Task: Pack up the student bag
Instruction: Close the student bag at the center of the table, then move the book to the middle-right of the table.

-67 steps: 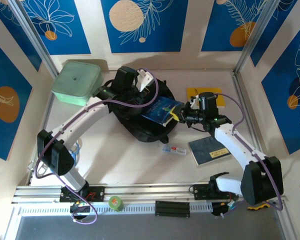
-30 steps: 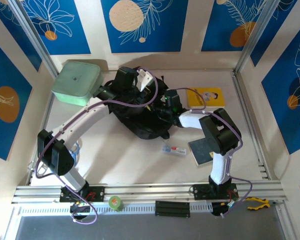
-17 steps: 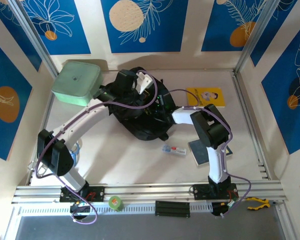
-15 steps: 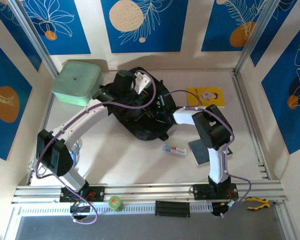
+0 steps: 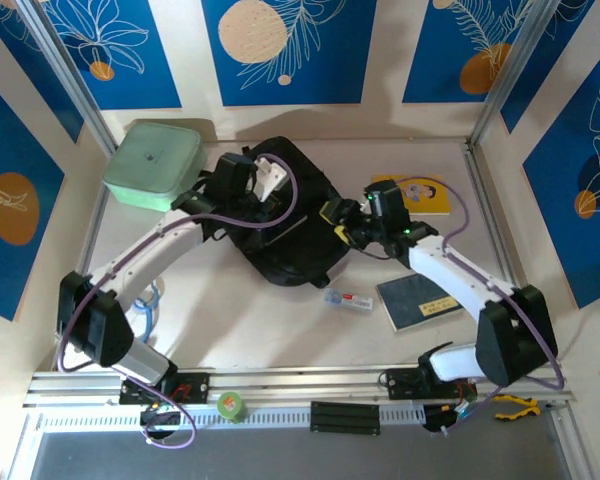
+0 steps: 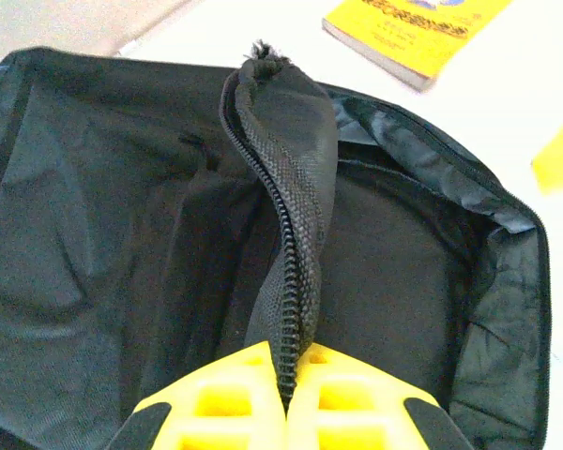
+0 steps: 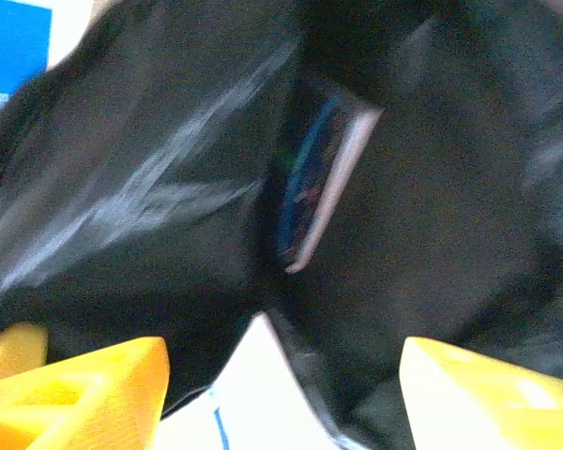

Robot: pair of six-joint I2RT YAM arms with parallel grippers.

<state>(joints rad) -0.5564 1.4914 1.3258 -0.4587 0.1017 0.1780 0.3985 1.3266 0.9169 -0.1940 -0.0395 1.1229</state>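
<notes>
Student bag is lying on the table, mid-scene. Left gripper is sitting over the bag's upper-left part, fingers clenched on the bag's zipper edge. In the left wrist view, the yellow fingertips are pinching that zippered strip and holding it raised, and the bag's black interior is showing to the right of the strip. Right gripper is hanging just off the bag's right edge, fingers released and spread wide, gripping nothing. The right wrist view is looking into the bag's mouth past the two separated yellow fingers. It is blurred, but a blue book is standing on edge inside the bag. A mint-green lidded box is sitting just beside the bag's upper-left corner. A yellow book is lying right of the bag, partly covered by the right arm. A dark notebook is lying to the bag's lower right. A small tube-like item is lying just below the bag's lower-right edge; I can't tell what it is. A green roll is sitting well below the bag on the front rail.
</notes>
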